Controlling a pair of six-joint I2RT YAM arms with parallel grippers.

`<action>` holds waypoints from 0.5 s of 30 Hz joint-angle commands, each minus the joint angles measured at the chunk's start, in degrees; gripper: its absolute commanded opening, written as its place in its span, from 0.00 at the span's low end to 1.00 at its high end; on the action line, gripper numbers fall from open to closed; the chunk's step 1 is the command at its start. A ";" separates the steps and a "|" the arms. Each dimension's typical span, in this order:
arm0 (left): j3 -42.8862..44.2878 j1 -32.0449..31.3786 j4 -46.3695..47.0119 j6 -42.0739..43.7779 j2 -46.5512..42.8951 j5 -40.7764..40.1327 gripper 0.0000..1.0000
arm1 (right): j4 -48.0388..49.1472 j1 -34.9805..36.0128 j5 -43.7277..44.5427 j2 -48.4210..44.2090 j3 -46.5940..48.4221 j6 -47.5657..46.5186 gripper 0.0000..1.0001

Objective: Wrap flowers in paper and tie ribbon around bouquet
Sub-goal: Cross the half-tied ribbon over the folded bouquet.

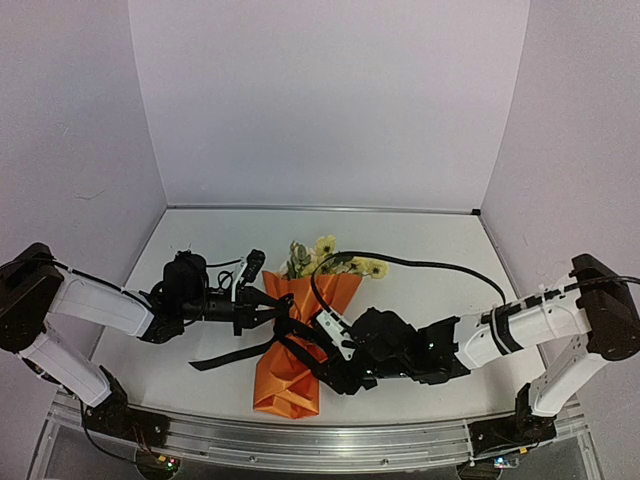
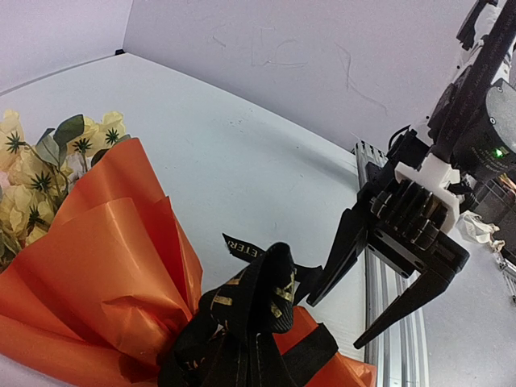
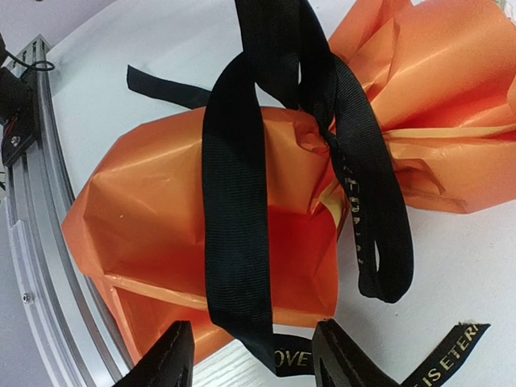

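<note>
One bouquet (image 1: 285, 385): cone of orange paper around yellow flowers, lying flat on the white table (image 1: 440, 295) at lower centre of the top view, narrow end toward the aluminium rail (image 1: 330, 440); probably laid down so neither arm had to carry it during tying.
Bright orange paper sheet (image 3: 161, 210): thin and creased, drawn in at the waist and flaring on either side; the wrap looked complete.
Pale yellow and cream flowers with green leaves (image 2: 32, 181): poking from the wide end, at the left edge of the left wrist view; stems hidden inside the paper.
Narrow black lettered ribbon (image 3: 234, 201): crossed over the waist. One strand ran out of the top of the right wrist view, one loop drooped at right, and one band lay down over the paper to the bottom edge. A loose tail trailed toward the lower left in the top view. No finished bow was visible.
Left gripper (image 1: 265, 306): jaws together at the waist, left of centre in the top view. The ribbon bunched right at its tip, so it appeared pinched on a strand, likely to hold tension so the crossing would not slacken.
Right gripper (image 3: 254, 330): fingers apart, clamped on nothing; the ribbon band lay between them at the bottom of its own view, apparently lined up for a grasp.
Stage, as judged: wrapping done, tying under way.
Hazard: limp ribbon could slip off the smooth paper if tension dropped.
</note>
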 commanded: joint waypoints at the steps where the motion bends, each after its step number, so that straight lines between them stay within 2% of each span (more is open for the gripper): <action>1: 2.68 -0.04 0.53 -0.35 0.26 0.74 0.00 | 0.55 0.77 1.68 1.09 -0.22 2.23 0.53; 9: 2.74 -0.02 0.78 -0.62 0.34 0.78 0.00 | 2.29 0.81 4.77 3.50 -0.18 3.14 0.51; 15: 2.75 -0.02 0.59 -0.62 0.28 0.75 0.00 | 4.06 0.81 4.84 5.07 0.08 4.65 0.37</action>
